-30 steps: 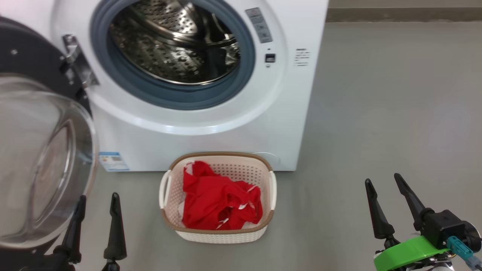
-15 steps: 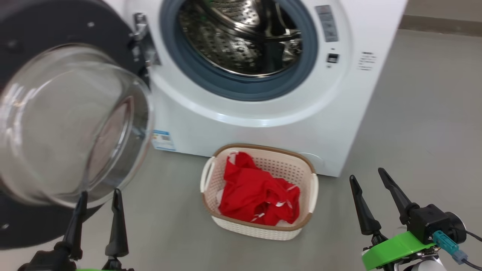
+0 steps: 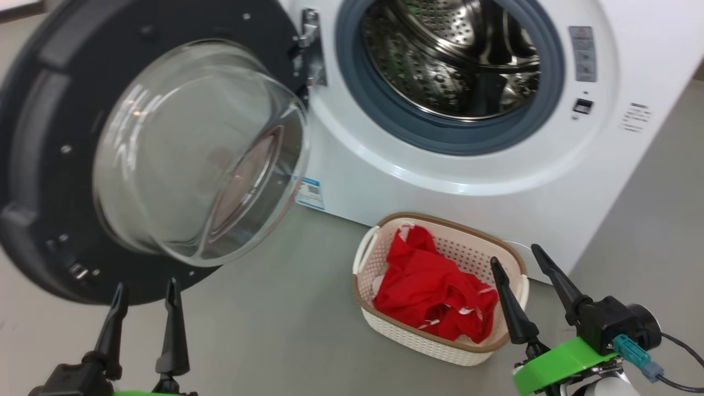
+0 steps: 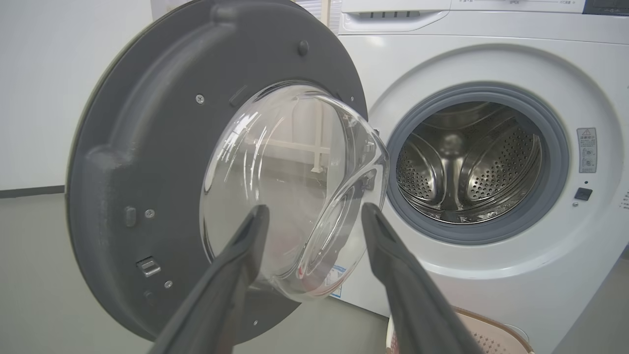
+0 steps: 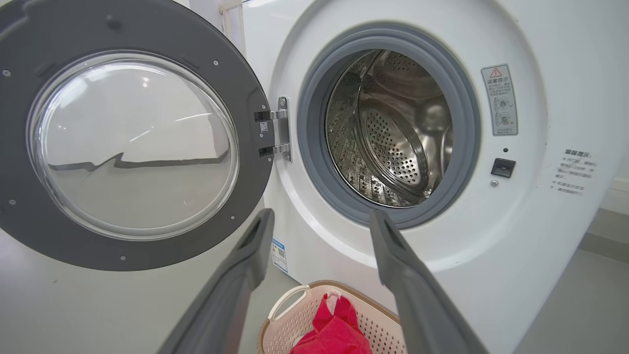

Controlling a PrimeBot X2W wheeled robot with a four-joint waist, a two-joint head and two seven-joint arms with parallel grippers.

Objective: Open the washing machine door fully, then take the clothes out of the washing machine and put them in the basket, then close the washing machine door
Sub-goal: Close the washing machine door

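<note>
At seven o'clock the left gripper (image 3: 146,286) hovers empty with its fingers spread, just below the washing machine door (image 3: 33,165), which is swung wide at ten o'clock. The washing machine (image 3: 385,181) shows its steel drum (image 3: 451,66) at one o'clock. The clothes (image 3: 434,291) lie in the basket (image 3: 434,219) at five o'clock, beside the right gripper (image 3: 515,256), which is likewise spread and empty.

Red clothes (image 5: 336,332) in basket (image 5: 287,330) below drum (image 5: 393,132)

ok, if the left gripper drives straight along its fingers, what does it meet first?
Probably the washing machine door, at its glass bowl window; left gripper is aimed there. Depth unclear.
</note>
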